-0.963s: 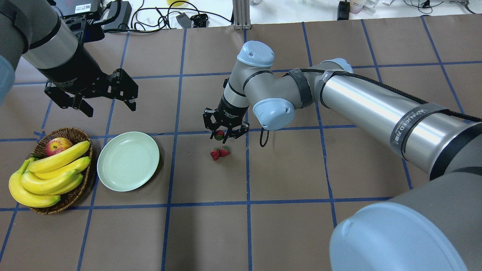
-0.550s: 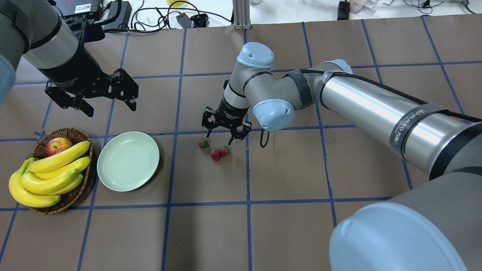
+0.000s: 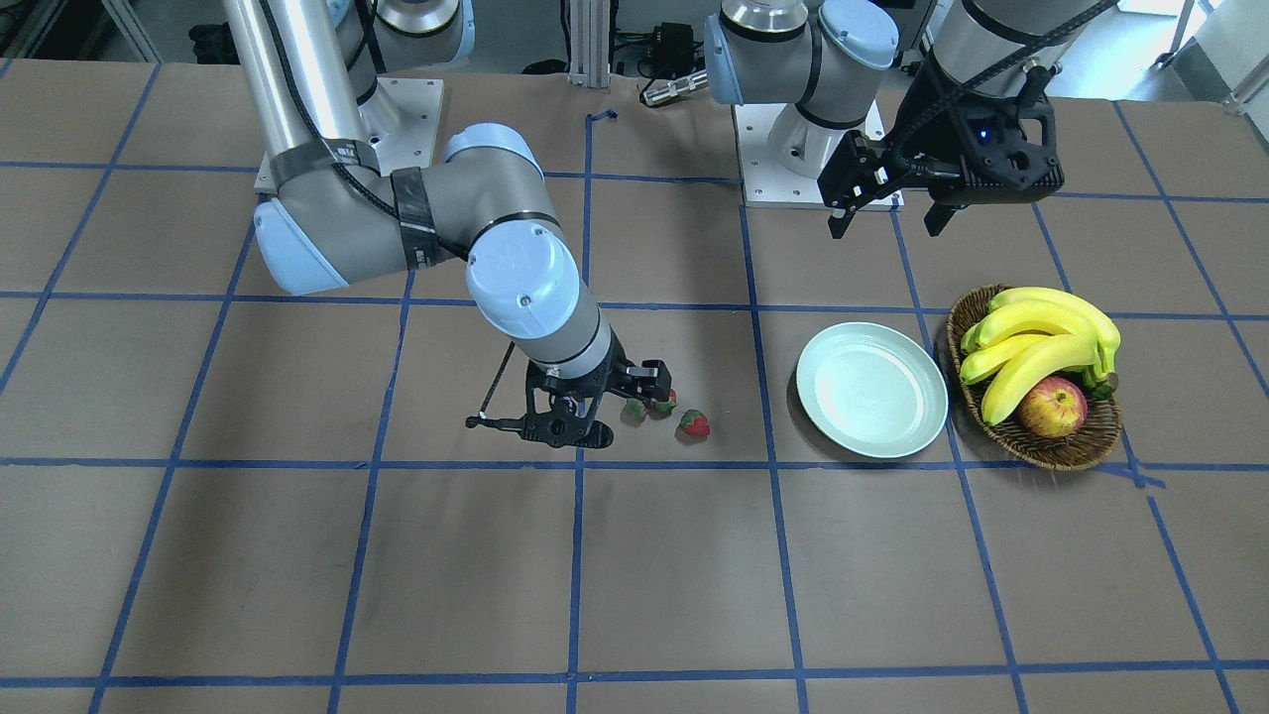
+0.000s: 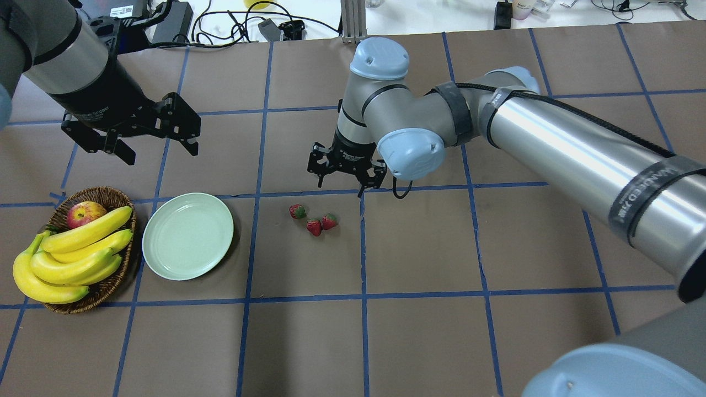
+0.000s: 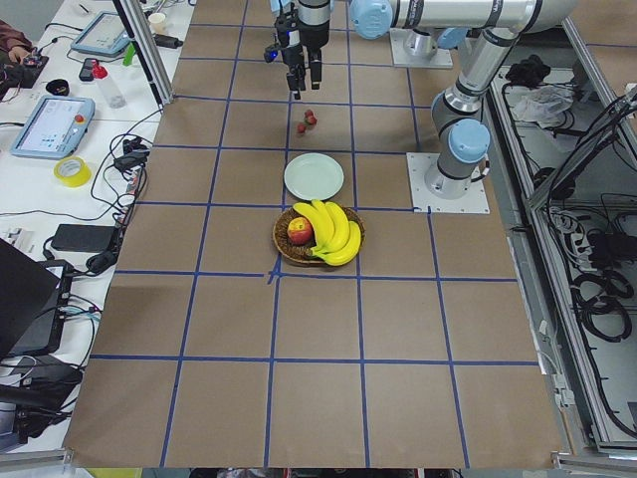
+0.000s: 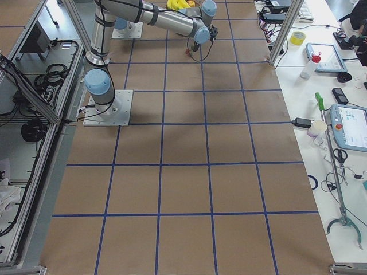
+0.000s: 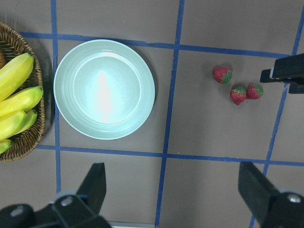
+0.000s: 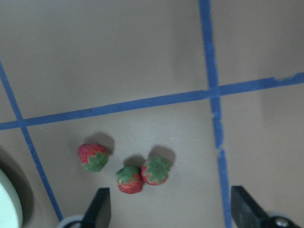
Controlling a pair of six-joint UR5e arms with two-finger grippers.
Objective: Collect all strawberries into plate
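Note:
Three small red strawberries lie on the brown table: one (image 4: 298, 211) to the left and two touching ones (image 4: 314, 227) (image 4: 329, 221). They also show in the right wrist view (image 8: 93, 157) (image 8: 129, 179) (image 8: 155, 170). My right gripper (image 4: 342, 184) is open and empty, hovering just beyond them. The pale mint-green plate (image 4: 187, 236) is empty and lies to the left of the strawberries. My left gripper (image 4: 161, 154) is open and empty, held above the table beyond the plate. The left wrist view shows the plate (image 7: 104, 89) and the strawberries (image 7: 222, 75).
A brown wicker basket (image 4: 105, 194) stands left of the plate, holding bananas (image 4: 77, 248) and a red-yellow apple (image 4: 85, 214). Blue tape lines grid the table. Cables and devices lie along the far edge (image 4: 220, 25).
My right gripper held one strawberry, then opened; the berry now lies left of the other two. The gripper has since risen and moved back. The left gripper shifted slightly.

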